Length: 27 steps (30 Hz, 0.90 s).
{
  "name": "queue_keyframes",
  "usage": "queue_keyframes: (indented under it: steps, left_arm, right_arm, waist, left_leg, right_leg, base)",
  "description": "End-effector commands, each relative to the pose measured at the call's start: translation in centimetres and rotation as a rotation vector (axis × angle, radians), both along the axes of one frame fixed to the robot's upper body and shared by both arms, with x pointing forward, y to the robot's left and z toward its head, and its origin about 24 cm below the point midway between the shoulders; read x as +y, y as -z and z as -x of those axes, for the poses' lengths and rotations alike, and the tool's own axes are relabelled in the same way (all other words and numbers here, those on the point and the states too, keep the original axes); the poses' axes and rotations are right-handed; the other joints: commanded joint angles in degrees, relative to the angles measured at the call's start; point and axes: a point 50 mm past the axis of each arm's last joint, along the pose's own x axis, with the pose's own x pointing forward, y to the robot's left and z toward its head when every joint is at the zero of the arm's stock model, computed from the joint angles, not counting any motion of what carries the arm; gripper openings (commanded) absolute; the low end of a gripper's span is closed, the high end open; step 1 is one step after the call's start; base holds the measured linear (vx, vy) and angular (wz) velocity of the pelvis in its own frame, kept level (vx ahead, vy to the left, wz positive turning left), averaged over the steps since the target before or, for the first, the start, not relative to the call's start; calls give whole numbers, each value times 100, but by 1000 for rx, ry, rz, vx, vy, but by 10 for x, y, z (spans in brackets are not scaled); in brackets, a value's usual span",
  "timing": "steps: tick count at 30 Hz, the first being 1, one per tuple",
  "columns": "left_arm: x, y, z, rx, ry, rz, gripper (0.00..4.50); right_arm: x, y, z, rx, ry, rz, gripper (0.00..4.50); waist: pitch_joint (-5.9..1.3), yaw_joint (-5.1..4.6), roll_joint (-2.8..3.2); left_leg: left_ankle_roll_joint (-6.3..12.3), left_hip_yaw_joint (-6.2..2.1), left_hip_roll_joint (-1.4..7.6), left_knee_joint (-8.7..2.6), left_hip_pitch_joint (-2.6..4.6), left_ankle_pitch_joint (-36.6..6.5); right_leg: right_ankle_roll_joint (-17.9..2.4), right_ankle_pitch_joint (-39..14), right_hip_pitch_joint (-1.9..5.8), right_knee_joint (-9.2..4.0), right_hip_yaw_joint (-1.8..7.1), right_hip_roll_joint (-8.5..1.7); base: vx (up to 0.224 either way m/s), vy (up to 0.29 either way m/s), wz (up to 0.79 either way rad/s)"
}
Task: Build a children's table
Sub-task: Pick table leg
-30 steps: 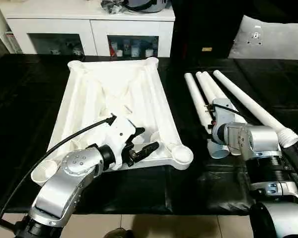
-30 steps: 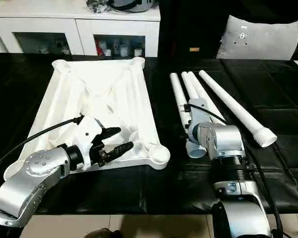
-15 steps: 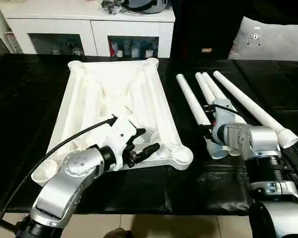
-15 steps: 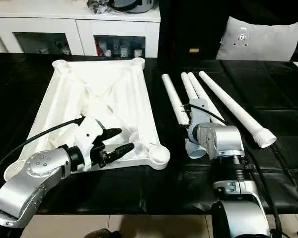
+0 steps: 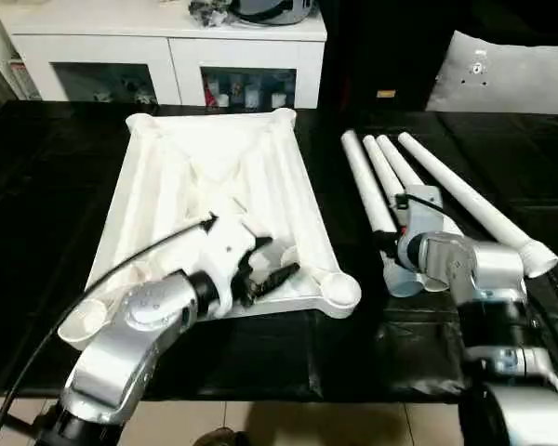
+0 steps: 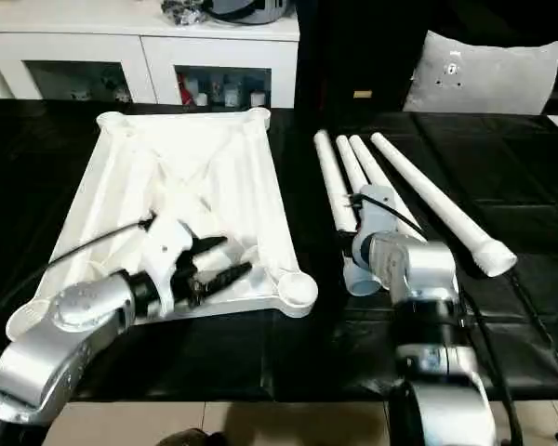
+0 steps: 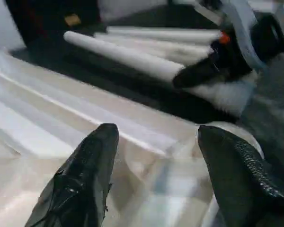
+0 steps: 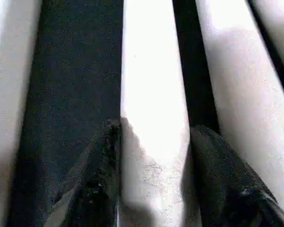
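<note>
The white table top (image 5: 167, 177) lies upside down, ribs up, with round sockets at its corners. My left gripper (image 5: 275, 264) hovers open over its near right part, just short of the near right corner socket (image 5: 339, 290); nothing is between its fingers (image 7: 87, 175). To the right, the white legs (image 5: 465, 200) lie side by side on the black surface. My right gripper (image 8: 154, 127) is shut on the leftmost leg (image 5: 365, 186) near its thick end, one finger (image 8: 97, 175) on each side.
A white cabinet (image 5: 167, 46) stands behind the black surface, and a grey cushion (image 5: 502, 74) sits at the back right. The black cover's front edge (image 5: 288, 395) runs close to my body, with floor below it.
The leg in my right gripper swung its far end left, then back to the right. My left gripper has stayed almost in place over the table top.
</note>
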Motion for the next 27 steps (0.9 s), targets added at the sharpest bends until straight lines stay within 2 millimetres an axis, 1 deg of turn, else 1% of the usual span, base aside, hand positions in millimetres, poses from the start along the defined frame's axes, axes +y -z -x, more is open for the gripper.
queue_keyframes:
  steps: [1,2,3,4,5,6,7,8,9,10,11,13,14,15,16,17,18,19,21,22,24,25,26,27]
  left_arm:
    - [3,-7,-6,-24,-36,9,308]
    - [2,-9,-7,-28,-41,14,308]
    - [2,-10,-9,-31,-43,17,308]
    - [2,-11,-10,-33,-44,18,308]
    - [2,-12,-11,-36,-48,25,308]
    - [2,-12,-11,-36,-48,25,308]
    - [2,-17,-16,-57,-70,49,308]
    - [2,-21,-20,-71,-96,73,308]
    - [2,-21,-20,-71,-96,73,337]
    - [4,-26,-27,-78,-140,119,344]
    - [6,-32,-33,-82,-176,180,344]
    - [7,-48,-43,-69,-204,330,349]
    - [7,-53,-46,-64,-202,379,379]
    - [5,-59,-49,-62,-188,415,379]
    - [4,-62,-51,-62,-179,432,387]
    - [1,-65,-51,-57,-148,445,387]
    - [-4,-69,-51,-49,-99,462,395]
    - [-7,-71,-51,-43,-69,470,395]
    - [-18,-76,-49,-12,18,507,429]
    - [-18,-76,-49,-12,18,507,428]
    - [-28,-82,-46,30,92,566,440]
    - [-31,-84,-44,46,117,594,440]
    - [-33,-86,-43,58,136,614,450]
    - [-37,-90,-41,73,175,656,450]
  right_arm:
    - [-2,-25,-5,-168,0,4,184]
    - [-2,-33,-4,-238,-14,3,184]
    - [-1,-37,-4,-273,-16,-23,184]
    - [-1,-40,-3,-295,-16,-48,184]
    - [1,-44,-2,-316,-23,-118,184]
    - [1,-44,-2,-316,-23,-118,184]
    - [1,-49,1,-365,-54,-189,184]
    - [1,-51,3,-386,-65,-207,184]
    - [1,-51,3,-386,-65,-207,184]
    - [2,-53,5,-413,-89,-222,184]
    - [4,-57,8,-452,-123,-258,184]
    - [10,-64,15,-542,-221,-374,184]
    - [12,-66,18,-576,-261,-415,184]
    - [14,-67,22,-605,-309,-452,184]
    - [16,-67,24,-622,-339,-472,184]
    - [18,-68,27,-633,-374,-506,183]
    - [21,-69,31,-648,-425,-557,183]
    - [22,-69,34,-654,-453,-586,183]
    - [28,-72,41,-675,-540,-686,183]
    - [28,-72,41,-675,-540,-686,183]
    - [31,-73,46,-685,-596,-743,183]
    - [31,-73,48,-689,-613,-758,183]
    - [32,-73,49,-693,-625,-769,183]
    - [32,-73,51,-692,-643,-780,183]
  waist:
    - [-343,23,-18]
    - [-340,26,-17]
    - [-336,37,20]
    - [-346,27,3]
    - [-346,35,37]
    - [-350,28,28]
    - [-351,31,37]
    - [-357,49,40]
    - [-350,45,31]
    - [-358,55,38]
    - [-350,58,30]
    - [-353,95,20]
    - [-352,121,13]
    - [-355,140,15]
    - [-356,140,9]
    - [-355,149,5]
    - [-359,148,1]
    - [-362,151,3]
    - [-366,167,-1]
    - [-363,164,-3]
    - [-359,173,-6]
    - [-349,193,-20]
    - [-343,195,-22]
    - [-340,201,-44]
  left_leg:
    - [-845,-321,668,-553,290,-1880]
    - [-835,-318,673,-549,297,-1844]
    - [-822,-312,669,-551,296,-1850]
    - [-798,-318,667,-544,286,-1799]
    - [-732,-315,660,-546,286,-1734]
    - [-693,-316,662,-545,284,-1711]
    - [-637,-307,657,-541,286,-1674]
    - [-620,-313,666,-530,291,-1650]
    - [-597,-308,662,-536,279,-1654]
    - [-595,-315,668,-530,285,-1644]
    - [-595,-301,664,-525,288,-1696]
    - [-548,-306,676,-517,287,-1760]
    - [-491,-311,680,-504,288,-1793]
    - [-413,-319,693,-507,275,-1717]
    - [-384,-310,690,-499,279,-1692]
    - [-304,-322,697,-501,261,-1580]
    - [-206,-309,688,-495,259,-1503]
    - [-168,-315,691,-488,258,-1442]
    - [-8,-306,697,-472,252,-1281]
    - [13,-303,697,-471,249,-1271]
    - [-8,-297,695,-467,263,-1345]
    - [-18,-295,697,-463,260,-1379]
    - [-22,-295,699,-468,250,-1396]
    - [-46,-295,705,-471,253,-1437]
  right_leg:
    - [-1017,-569,30,-365,247,-418]
    - [-1021,-520,27,-367,249,-422]
    - [-999,-462,27,-379,250,-418]
    - [-1018,-388,47,-359,247,-418]
    - [-1032,-267,50,-359,248,-406]
    - [-1046,-206,58,-351,248,-403]
    - [-1101,-111,62,-348,239,-390]
    - [-1140,-61,69,-343,237,-401]
    - [-1160,-62,76,-353,239,-401]
    - [-1185,-58,77,-345,236,-409]
    - [-1221,-118,73,-357,239,-410]
    - [-1273,-171,91,-364,246,-445]
    - [-1314,-203,94,-374,245,-464]
    - [-1328,-159,104,-367,241,-470]
    - [-1345,-133,97,-363,237,-462]
    - [-1350,-54,115,-360,233,-462]
    - [-1365,12,115,-352,227,-448]
    - [-1383,51,120,-341,223,-450]
    - [-1475,129,124,-339,220,-462]
    - [-1504,120,125,-337,219,-461]
    - [-1580,-49,119,-341,213,-463]
    - [-1597,-169,117,-359,217,-477]
    - [-1600,-228,122,-362,220,-482]
    - [-1580,-351,115,-375,219,-479]
  base:
    - [0,0,0]
    - [0,0,0]
    - [0,0,0]
    - [0,0,0]
    - [0,0,0]
    - [0,0,0]
    - [0,0,0]
    - [0,0,0]
    - [0,0,0]
    - [0,0,0]
    - [0,0,0]
    - [0,0,0]
    - [0,0,0]
    - [0,0,0]
    - [0,0,0]
    - [0,0,0]
    - [0,0,0]
    - [0,0,0]
    - [0,0,0]
    - [0,0,0]
    - [0,0,0]
    - [0,0,0]
    - [0,0,0]
    - [0,0,0]
